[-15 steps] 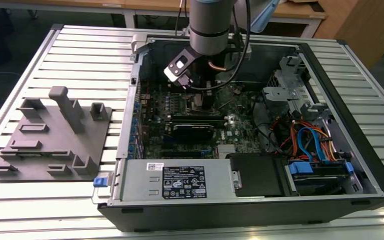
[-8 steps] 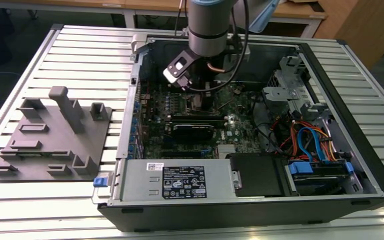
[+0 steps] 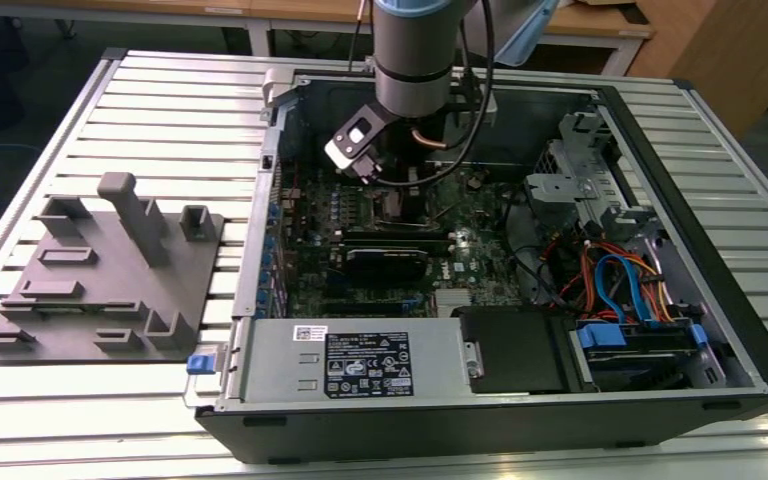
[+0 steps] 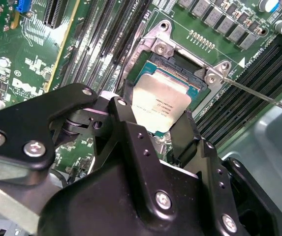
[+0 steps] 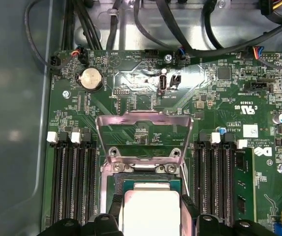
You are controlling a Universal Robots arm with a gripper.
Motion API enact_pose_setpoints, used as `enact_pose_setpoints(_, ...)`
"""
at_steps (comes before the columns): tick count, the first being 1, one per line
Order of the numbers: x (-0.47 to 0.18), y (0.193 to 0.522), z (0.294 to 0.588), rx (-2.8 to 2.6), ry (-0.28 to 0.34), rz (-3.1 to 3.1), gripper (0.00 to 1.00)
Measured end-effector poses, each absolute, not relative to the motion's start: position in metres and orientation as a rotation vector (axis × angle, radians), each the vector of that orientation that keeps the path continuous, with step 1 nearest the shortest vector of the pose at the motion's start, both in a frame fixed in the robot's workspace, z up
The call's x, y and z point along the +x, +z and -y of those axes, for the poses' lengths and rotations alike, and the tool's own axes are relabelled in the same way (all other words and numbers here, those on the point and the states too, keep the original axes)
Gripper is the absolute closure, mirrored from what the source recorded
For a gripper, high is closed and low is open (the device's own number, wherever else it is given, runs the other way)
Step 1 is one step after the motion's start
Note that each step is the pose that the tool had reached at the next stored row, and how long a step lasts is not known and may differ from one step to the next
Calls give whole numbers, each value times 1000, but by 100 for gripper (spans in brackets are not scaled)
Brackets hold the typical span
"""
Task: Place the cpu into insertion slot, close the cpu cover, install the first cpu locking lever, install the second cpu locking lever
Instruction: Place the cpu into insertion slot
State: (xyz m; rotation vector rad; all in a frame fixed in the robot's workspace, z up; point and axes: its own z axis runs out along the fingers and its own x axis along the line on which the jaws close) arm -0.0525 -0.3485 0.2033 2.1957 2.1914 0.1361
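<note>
Between my black gripper (image 4: 156, 112) fingers sits the cpu (image 4: 161, 101), a pale silver square. One finger (image 4: 186, 129) presses each of two opposite edges. The chip sits in or just over the insertion slot (image 4: 179, 68), a dark socket with a metal rim; I cannot tell if it is fully seated. In the first wrist view the cpu (image 5: 150, 211) lies under the gripper (image 5: 150, 205), and the cpu cover (image 5: 143, 121) stands raised behind the slot (image 5: 117, 183). A thin locking lever (image 4: 261, 97) sticks out sideways. In the exterior view the gripper (image 3: 381, 180) hangs inside the open case over the slot (image 3: 395, 206).
Long black memory slots (image 5: 72, 182) flank the socket on both sides. A black heatsink (image 3: 384, 262) and the power supply (image 3: 344, 365) lie nearer the front. Cables and a drive cage (image 3: 598, 200) fill the exterior view's right. A grey fixture plate (image 3: 104, 275) rests outside, on the exterior view's left.
</note>
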Motion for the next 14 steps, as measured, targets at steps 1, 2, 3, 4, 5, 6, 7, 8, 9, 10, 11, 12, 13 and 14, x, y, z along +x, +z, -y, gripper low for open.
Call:
enact_pose_setpoints(1,-53,203,348,2196,136,-2191,46)
enact_pose_setpoints(2,-53,203,348,2196,136,-2191,46)
enact_pose_setpoints(3,-53,203,347,2196,136,-2191,46)
enact_pose_setpoints(4,-53,203,347,2196,136,-2191,46)
enact_pose_setpoints(5,-53,203,346,2196,136,-2191,46)
enact_pose_setpoints(6,-53,203,346,2196,137,-2191,46)
enact_pose_setpoints(7,-52,203,345,2196,137,-2191,46)
enact_pose_setpoints(8,-52,202,345,2196,137,-2191,46)
enact_pose_setpoints(9,-52,202,345,2196,136,-2191,46)
enact_pose_setpoints(10,-53,201,345,2196,136,-2191,46)
enact_pose_setpoints(11,-53,200,345,2196,136,-2191,46)
enact_pose_setpoints(12,-53,200,345,2195,136,-2192,46)
enact_pose_setpoints(13,-53,199,345,2194,136,-2193,46)
enact_pose_setpoints(14,-53,198,345,2194,136,-2193,46)
